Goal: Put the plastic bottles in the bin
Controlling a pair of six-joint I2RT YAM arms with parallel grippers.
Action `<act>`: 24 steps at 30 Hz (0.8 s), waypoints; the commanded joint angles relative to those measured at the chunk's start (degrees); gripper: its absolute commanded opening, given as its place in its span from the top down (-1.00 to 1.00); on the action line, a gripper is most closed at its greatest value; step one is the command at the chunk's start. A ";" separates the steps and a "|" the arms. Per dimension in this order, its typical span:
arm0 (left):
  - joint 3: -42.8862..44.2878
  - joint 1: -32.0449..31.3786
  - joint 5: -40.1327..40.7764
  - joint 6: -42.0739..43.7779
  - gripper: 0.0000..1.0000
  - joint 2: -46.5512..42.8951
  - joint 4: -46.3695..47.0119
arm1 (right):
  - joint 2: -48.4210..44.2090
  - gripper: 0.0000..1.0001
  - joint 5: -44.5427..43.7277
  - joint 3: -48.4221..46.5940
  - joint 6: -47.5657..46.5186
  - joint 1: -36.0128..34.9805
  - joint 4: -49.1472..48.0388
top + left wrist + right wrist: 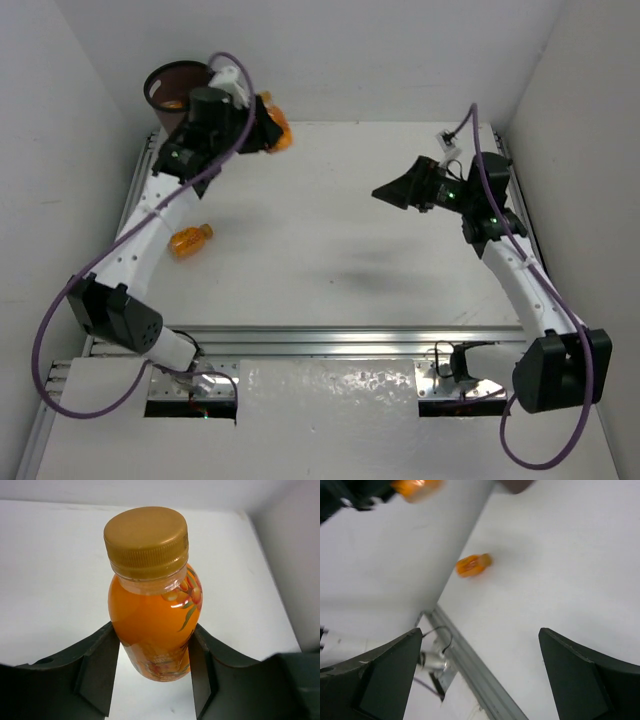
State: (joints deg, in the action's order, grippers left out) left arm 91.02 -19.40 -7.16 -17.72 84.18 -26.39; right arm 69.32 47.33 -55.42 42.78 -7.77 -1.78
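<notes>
My left gripper (pixel 268 128) is shut on an orange bottle (pixel 152 600) with a gold cap, held in the air at the back left; the bottle also shows in the top view (pixel 277 127). The dark brown bin (pixel 172 92) stands just left of it in the back left corner, with something orange inside. A second orange bottle (pixel 189 240) lies on the table at the left; it also shows in the right wrist view (pixel 473 565). My right gripper (pixel 388 192) is open and empty above the right half of the table. Other bottles are out of view.
White walls close in the table on the left, back and right. A metal rail (pixel 330 335) runs along the near edge. Purple cables loop off both arms.
</notes>
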 commanded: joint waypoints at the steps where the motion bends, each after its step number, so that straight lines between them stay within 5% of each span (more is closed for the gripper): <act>1: 11.41 7.52 14.00 -3.90 1.00 3.61 -1.56 | -5.76 -0.98 -6.37 4.43 3.53 4.16 1.61; 5: 25.75 12.97 26.98 -3.91 1.00 15.81 -1.03 | -12.61 -0.98 -6.82 11.19 2.40 4.25 3.71; 10: 45.70 18.07 33.00 -0.04 1.00 32.75 0.99 | -18.77 -0.98 -6.64 14.37 -2.96 4.25 9.42; 14: 47.50 22.91 32.47 -0.83 1.00 37.90 7.21 | -23.35 -0.98 -9.10 13.50 -6.75 4.17 14.52; 17: 43.63 24.84 31.00 0.48 0.66 38.86 16.36 | -22.65 -0.98 -6.21 12.97 -8.07 3.90 16.81; 20: 47.30 25.99 25.38 2.51 0.07 42.72 20.15 | -22.47 -0.98 -7.07 13.58 -7.98 3.73 16.90; 21: 49.14 26.08 25.26 2.77 -0.36 43.52 20.59 | -22.56 -0.98 -7.86 13.84 -7.98 3.73 16.99; 24: 49.69 26.69 26.23 0.76 -0.99 43.62 19.81 | -23.18 -0.98 -10.85 14.02 -8.59 3.11 17.78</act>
State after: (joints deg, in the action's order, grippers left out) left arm 136.31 7.51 20.62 -16.47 130.21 -13.26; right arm 46.92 39.05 -40.93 35.90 -3.95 15.94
